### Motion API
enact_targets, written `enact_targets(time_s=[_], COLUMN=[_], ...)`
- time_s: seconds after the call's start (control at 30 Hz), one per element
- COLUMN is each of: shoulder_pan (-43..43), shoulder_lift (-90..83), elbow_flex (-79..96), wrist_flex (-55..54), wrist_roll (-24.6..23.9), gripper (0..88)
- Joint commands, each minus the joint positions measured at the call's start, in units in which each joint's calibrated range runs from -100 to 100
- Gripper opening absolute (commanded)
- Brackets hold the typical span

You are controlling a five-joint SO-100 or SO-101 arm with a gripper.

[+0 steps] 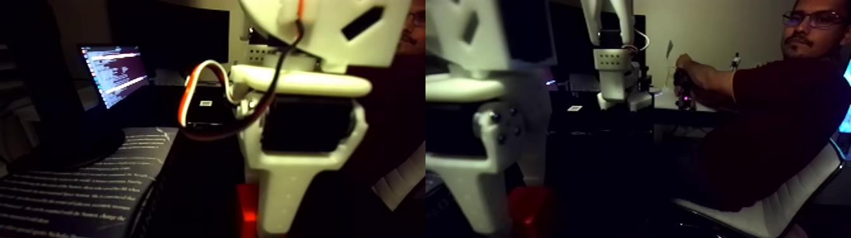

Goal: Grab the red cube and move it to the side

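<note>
White plastic of the gripper (282,215) is seen closest in the fixed view, and the red cube (247,209) is found touching its finger at the bottom edge; whether it is clamped cannot be told. Farther back, a lit laptop (114,73) and a seated person (760,95) are seen.

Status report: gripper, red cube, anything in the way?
Gripper down at red cube, grip unclear. Cube low beside white finger. Nothing visibly blocking.
</note>
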Motion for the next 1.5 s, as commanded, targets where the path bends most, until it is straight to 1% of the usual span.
enact_targets(time_s=[0.0,0.1,0.43,0.73,1.0,1.2,1.37,1.47], shoulder_pan=[-0.4,-0.4,-0.4,-1.3,-0.8,5.6,12.6,15.4], shoulder_lift=[-0.3,-0.3,-1.2,-12.7,-23.8,-29.6,-27.4,-25.8], elbow_flex=[-1.4,-1.3,-1.0,-1.4,-1.0,0.4,-0.2,-0.3], wrist_flex=[0.3,0.3,0.6,8.9,16.5,17.7,15.5,13.1], wrist_roll=[0.0,0.0,0.3,0.7,4.3,7.4,9.8,10.4], gripper=[6.1,7.9,7.9,7.9,7.9,7.9,7.9,7.9])
